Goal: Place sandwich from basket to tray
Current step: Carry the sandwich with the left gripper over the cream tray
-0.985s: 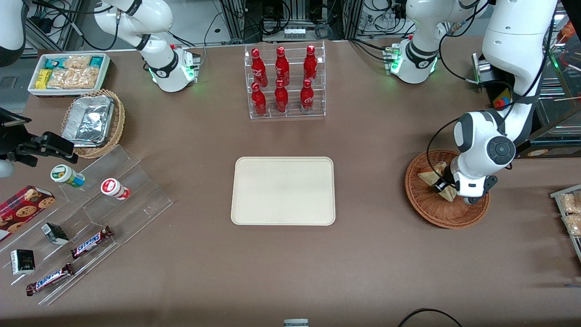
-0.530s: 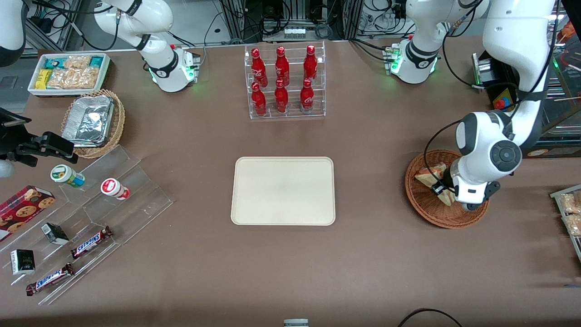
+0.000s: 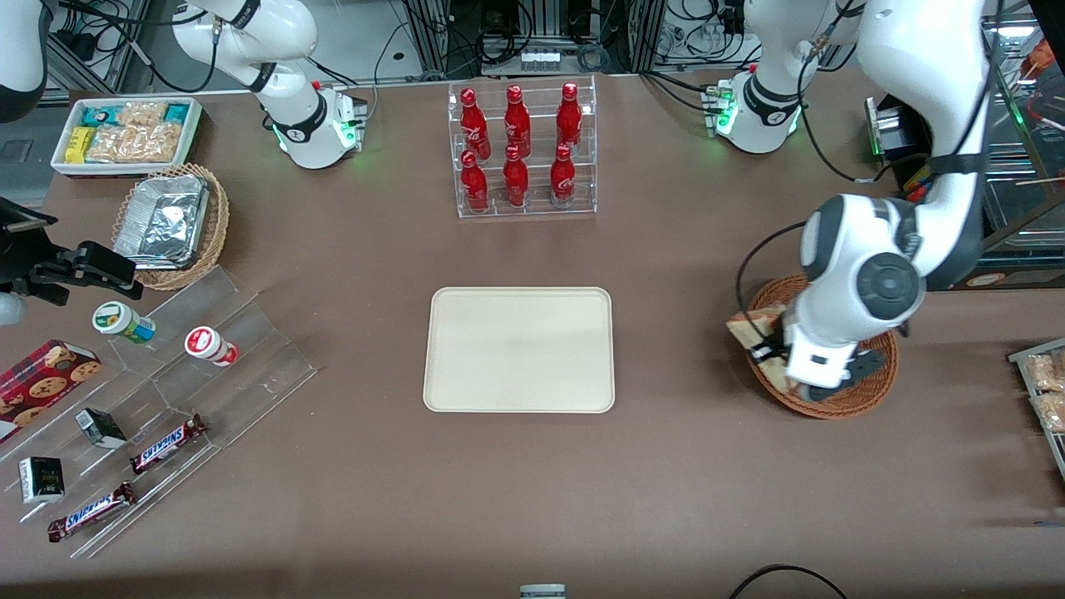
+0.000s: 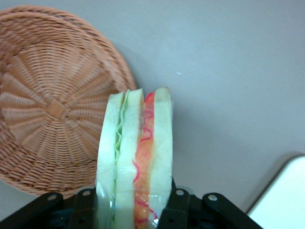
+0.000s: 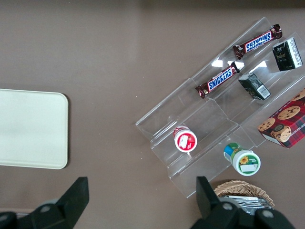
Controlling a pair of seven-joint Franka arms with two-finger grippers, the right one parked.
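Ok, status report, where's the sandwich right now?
Gripper shut on sandwich, lifted over basket rim. Tray bare, nothing between.

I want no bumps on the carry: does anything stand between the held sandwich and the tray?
Nothing visible does. The gripper holds the sandwich over the basket rim; only bare table lies before the tray.

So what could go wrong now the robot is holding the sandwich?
The gripper, above the basket rim, pinches the sandwich around its middle, but it might still slip or tilt out on the way to the tray. A hard squeeze could also push out the filling.
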